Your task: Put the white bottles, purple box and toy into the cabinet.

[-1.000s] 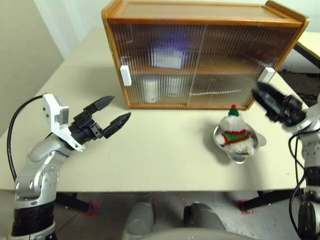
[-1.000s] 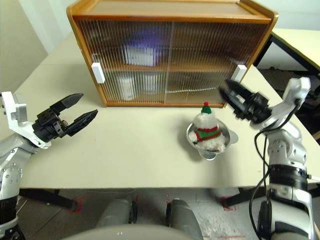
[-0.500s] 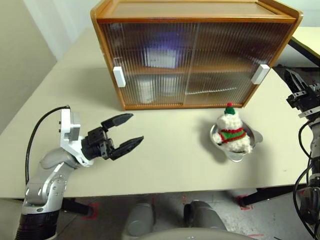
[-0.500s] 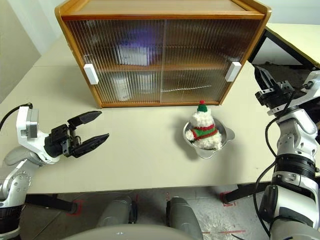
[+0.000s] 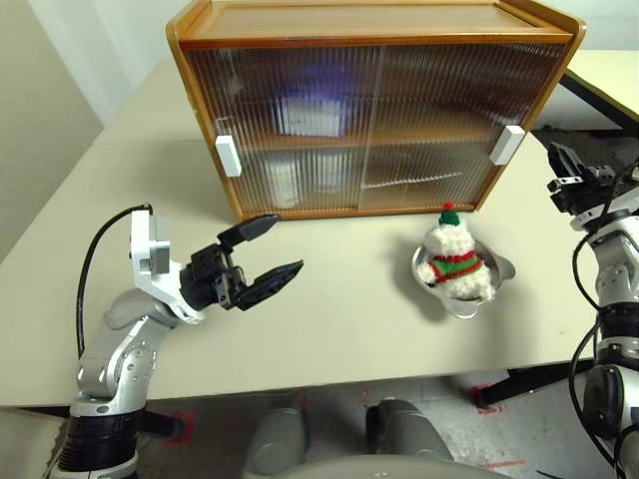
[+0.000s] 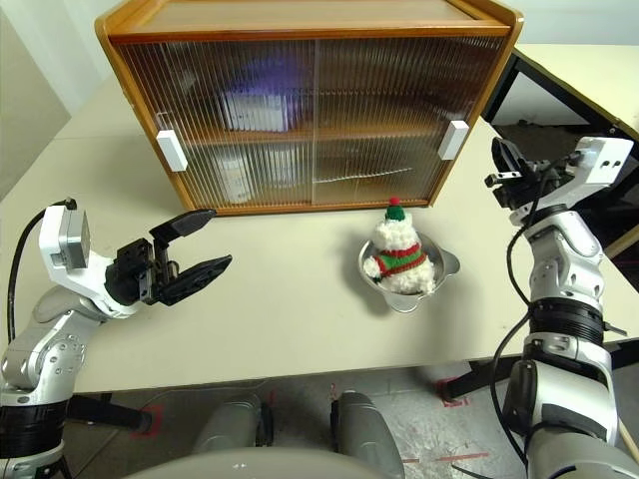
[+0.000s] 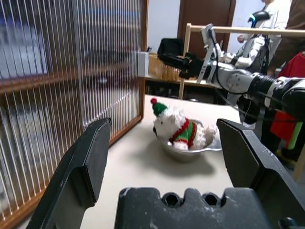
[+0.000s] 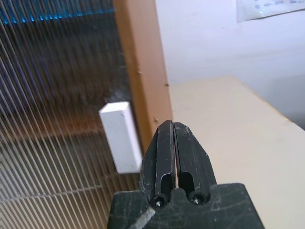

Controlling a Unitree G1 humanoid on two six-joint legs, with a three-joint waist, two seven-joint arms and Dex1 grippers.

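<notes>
The cabinet (image 5: 369,110) stands at the back of the table with both ribbed doors shut. Behind the left door, the purple box (image 5: 312,112) blurs on the upper shelf and the white bottles (image 5: 285,185) show as pale shapes below it. The toy (image 5: 454,264) sits in its silver bowl (image 5: 502,271) in front of the right door. My left gripper (image 5: 285,244) hovers open over the table, left of the toy and pointing at it. My right gripper (image 6: 499,160) is shut on nothing, its tips (image 8: 170,128) just right of the right door's white handle (image 8: 121,136).
The left door's white handle (image 5: 227,155) sits near the cabinet's left edge. Bare table (image 5: 339,319) lies between my left gripper and the bowl. The table's right edge runs under my right arm, and a second table (image 6: 589,70) stands beyond it.
My right gripper has closed from partly open and swung out to the right of the door handle. My left gripper, still open, has drifted right toward the toy. The camera has shifted too.
</notes>
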